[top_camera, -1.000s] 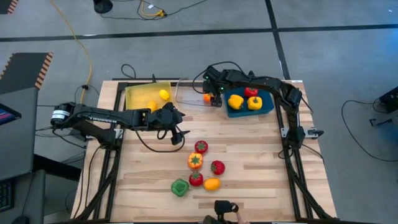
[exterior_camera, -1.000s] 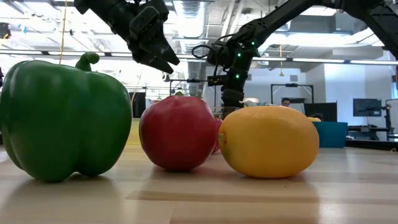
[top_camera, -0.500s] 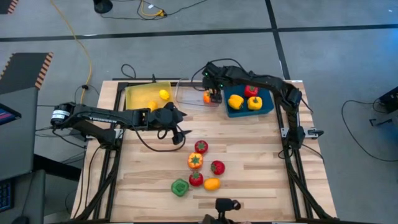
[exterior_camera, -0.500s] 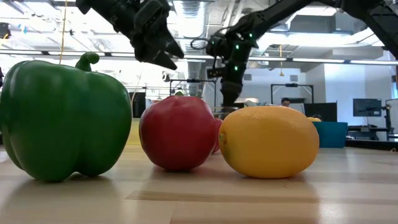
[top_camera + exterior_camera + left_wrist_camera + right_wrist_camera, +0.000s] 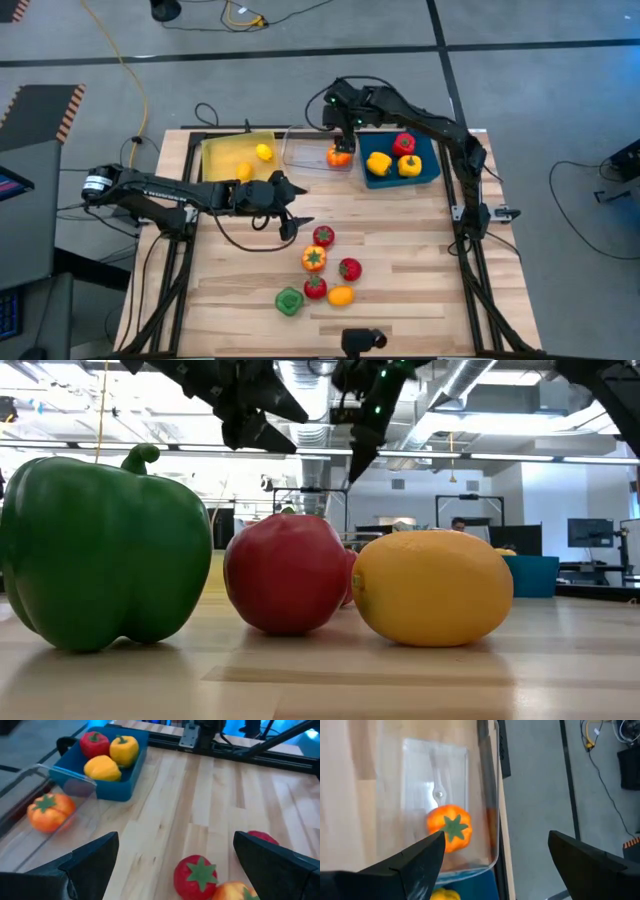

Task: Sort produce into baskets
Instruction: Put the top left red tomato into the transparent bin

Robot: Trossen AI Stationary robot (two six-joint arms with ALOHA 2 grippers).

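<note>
An orange tomato [image 5: 339, 156] lies on the floor of the clear basket [image 5: 308, 150] at the far edge. My right gripper [image 5: 340, 122] hangs open above it, and the right wrist view shows the tomato [image 5: 450, 827] between and below its fingers. The yellow basket [image 5: 230, 158] holds a lemon [image 5: 264, 152]. The blue basket [image 5: 428, 168] holds two yellow peppers and a red pepper [image 5: 404, 145]. My left gripper [image 5: 296, 225] stands open above the table's middle, just left of a red tomato [image 5: 323, 236] that lies among several loose pieces of produce.
Loose on the table toward the near edge lie an orange piece [image 5: 314, 259], three red ones [image 5: 349, 269], a green pepper [image 5: 289, 301] and a yellow-orange lemon [image 5: 341, 296]. Bare wood lies to the right of them. Black frame rails run along the table's sides.
My right gripper has risen straight up out of the clear basket, and the orange tomato has stayed behind on the basket's floor. My left gripper has swung a little toward the loose produce at the table's middle.
</note>
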